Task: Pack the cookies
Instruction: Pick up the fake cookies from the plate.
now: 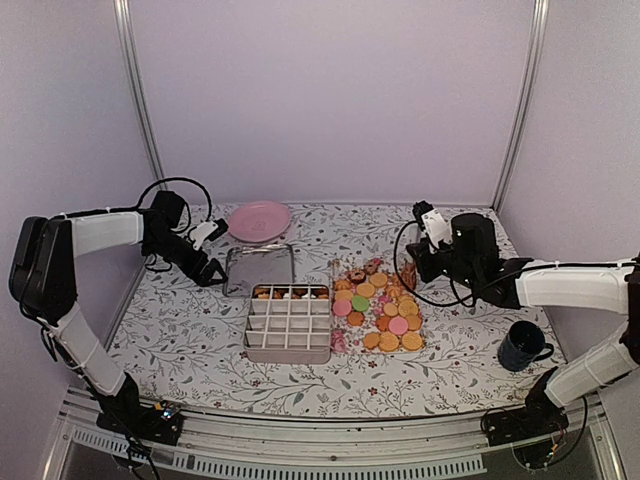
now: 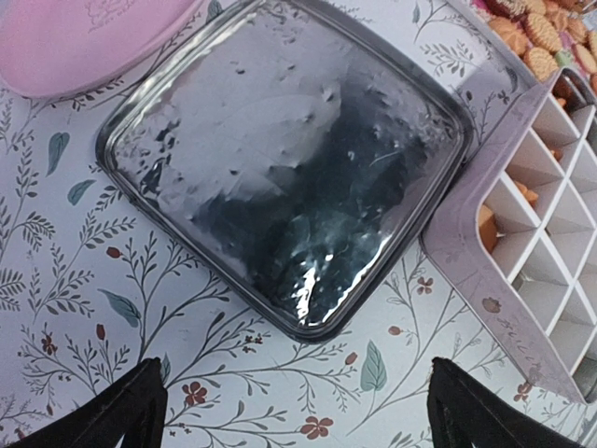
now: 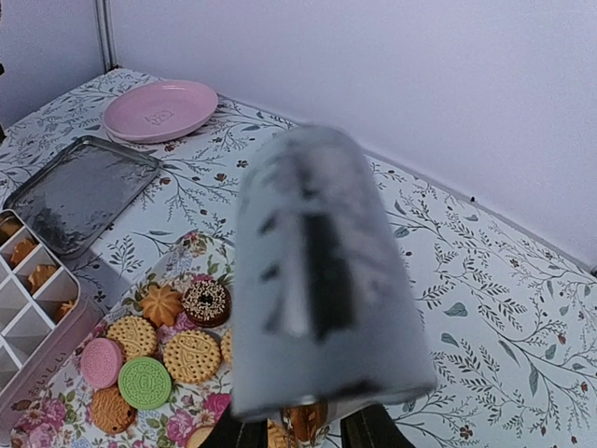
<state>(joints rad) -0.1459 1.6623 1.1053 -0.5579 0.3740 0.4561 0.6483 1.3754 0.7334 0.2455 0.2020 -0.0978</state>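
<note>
Small round flat cookies (image 1: 382, 308) — golden, pink, one green — lie on a rose-printed tray (image 1: 180, 340) just left of my right gripper (image 1: 411, 272), the nearer one. Its jaws are blurred, but they are mostly closed. The left gripper (image 2: 294, 411) holds its jaws spread above the square metal lid (image 2: 280, 168).

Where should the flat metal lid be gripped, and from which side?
Probably take the metal lid by its raised rim on the edge facing the open left gripper, coming low from that side. It lies flat; pink plate and divided box crowd two other sides.
</note>
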